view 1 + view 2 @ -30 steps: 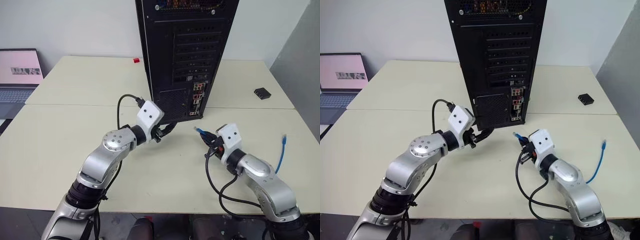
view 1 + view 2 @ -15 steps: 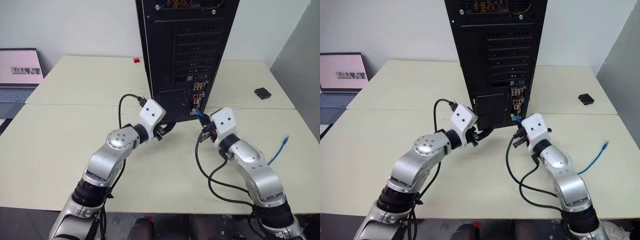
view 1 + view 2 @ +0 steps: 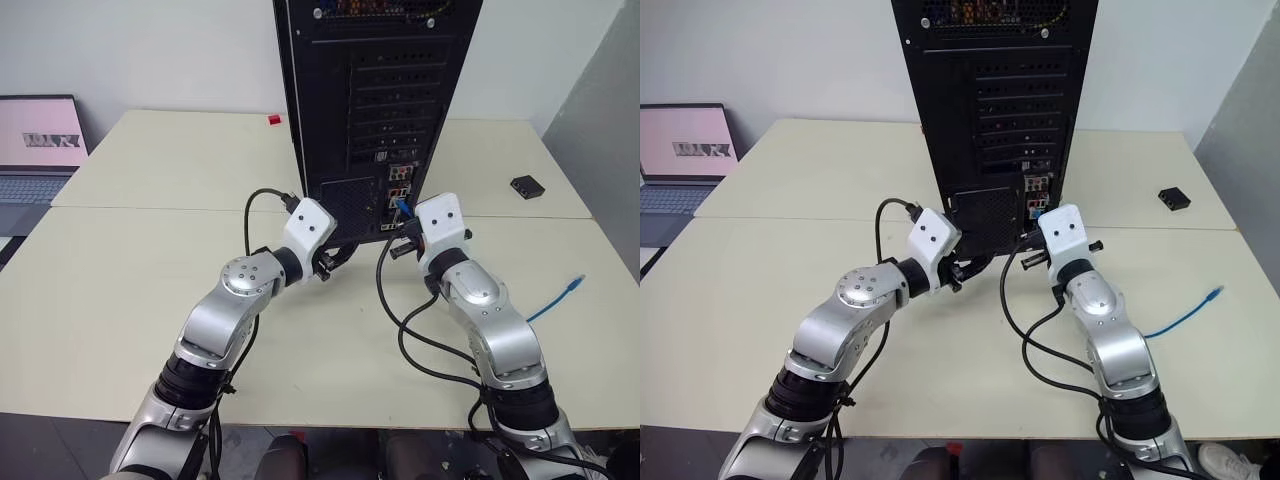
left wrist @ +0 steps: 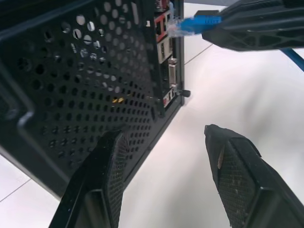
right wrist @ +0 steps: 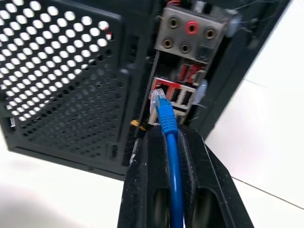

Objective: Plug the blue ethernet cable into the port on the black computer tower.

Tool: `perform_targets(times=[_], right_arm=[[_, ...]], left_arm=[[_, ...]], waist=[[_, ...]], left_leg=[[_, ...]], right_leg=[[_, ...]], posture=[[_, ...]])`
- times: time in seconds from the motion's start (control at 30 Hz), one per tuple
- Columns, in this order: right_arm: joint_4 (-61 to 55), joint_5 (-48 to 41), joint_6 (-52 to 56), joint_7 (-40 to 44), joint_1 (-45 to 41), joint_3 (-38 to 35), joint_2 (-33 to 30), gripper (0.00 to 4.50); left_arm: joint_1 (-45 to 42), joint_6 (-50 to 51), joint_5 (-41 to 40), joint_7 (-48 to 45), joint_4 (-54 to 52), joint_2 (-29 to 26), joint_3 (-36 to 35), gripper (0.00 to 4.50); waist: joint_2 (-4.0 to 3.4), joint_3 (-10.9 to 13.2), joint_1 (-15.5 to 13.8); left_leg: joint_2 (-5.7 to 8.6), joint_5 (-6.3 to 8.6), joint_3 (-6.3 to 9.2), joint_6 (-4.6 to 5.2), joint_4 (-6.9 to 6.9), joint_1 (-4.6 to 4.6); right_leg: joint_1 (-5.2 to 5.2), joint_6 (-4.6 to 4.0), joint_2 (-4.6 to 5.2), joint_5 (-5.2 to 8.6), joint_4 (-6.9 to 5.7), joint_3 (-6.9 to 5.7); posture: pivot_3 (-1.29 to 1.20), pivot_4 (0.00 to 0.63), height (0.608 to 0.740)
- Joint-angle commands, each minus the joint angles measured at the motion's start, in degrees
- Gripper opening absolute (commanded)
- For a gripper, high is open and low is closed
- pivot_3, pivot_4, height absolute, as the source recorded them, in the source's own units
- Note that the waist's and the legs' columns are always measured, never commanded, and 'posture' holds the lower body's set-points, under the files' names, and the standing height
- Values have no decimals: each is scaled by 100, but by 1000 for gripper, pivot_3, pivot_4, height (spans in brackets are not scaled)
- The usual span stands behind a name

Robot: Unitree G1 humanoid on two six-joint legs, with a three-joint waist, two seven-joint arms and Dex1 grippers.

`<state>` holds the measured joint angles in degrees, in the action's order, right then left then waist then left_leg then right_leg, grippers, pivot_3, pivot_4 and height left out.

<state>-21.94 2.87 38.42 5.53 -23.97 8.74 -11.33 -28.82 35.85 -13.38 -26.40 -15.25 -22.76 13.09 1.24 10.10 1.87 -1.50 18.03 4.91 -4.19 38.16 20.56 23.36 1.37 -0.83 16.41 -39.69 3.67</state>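
Observation:
The black computer tower (image 3: 380, 100) stands upright at the table's middle, rear panel facing me. My right gripper (image 5: 166, 132) is shut on the blue ethernet cable (image 5: 169, 142), just behind its plug (image 5: 158, 99). The clear plug tip is level with the port (image 5: 175, 96) in the narrow connector strip (image 3: 398, 195); I cannot tell whether it is inside. The cable's free end (image 3: 575, 285) lies on the table to the right. My left gripper (image 4: 164, 137) is open and holds nothing, close to the mesh grille (image 4: 95, 85) at the tower's lower corner.
An open laptop (image 3: 40, 150) sits at the far left. A small black box (image 3: 524, 185) lies at the right rear, and a small red piece (image 3: 272, 121) sits behind the tower. Black arm cables (image 3: 400, 320) loop over the cream table (image 3: 100, 280).
My right gripper has risen and moved forward with the plug, from the table up to the tower's connector strip. The cable's free end has slid along the table. The left gripper has hardly moved.

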Motion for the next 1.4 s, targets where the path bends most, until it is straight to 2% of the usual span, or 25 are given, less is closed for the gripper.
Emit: perform_targets(times=[0.03, 0.5, 1.4], right_arm=[[-85, 55, -15, -137, -139, -150, 149, 0], [108, 28, -181, -213, -97, -236, 671, 0], [327, -118, -168, -265, -316, -473, 946, 0]], left_arm=[[29, -41, -25, -111, -225, 40, -91, 2687], [84, -159, 22, -296, -165, 15, -178, 2687], [230, -240, -9, -404, -296, 6, -369, 2687]], waist=[[0, 0, 0], [0, 0, 2], [-1, 1, 4]], left_leg=[[0, 0, 0, 0, 0, 0], [0, 2, -1, 4, -2, 0], [-1, 3, -2, 5, -6, 3]], right_leg=[[0, 0, 0, 0, -1, -1], [3, 0, 0, 0, 0, 0], [7, 0, 0, 0, 2, 2]], posture=[[0, 150, 740], [0, 150, 740], [0, 150, 740]])
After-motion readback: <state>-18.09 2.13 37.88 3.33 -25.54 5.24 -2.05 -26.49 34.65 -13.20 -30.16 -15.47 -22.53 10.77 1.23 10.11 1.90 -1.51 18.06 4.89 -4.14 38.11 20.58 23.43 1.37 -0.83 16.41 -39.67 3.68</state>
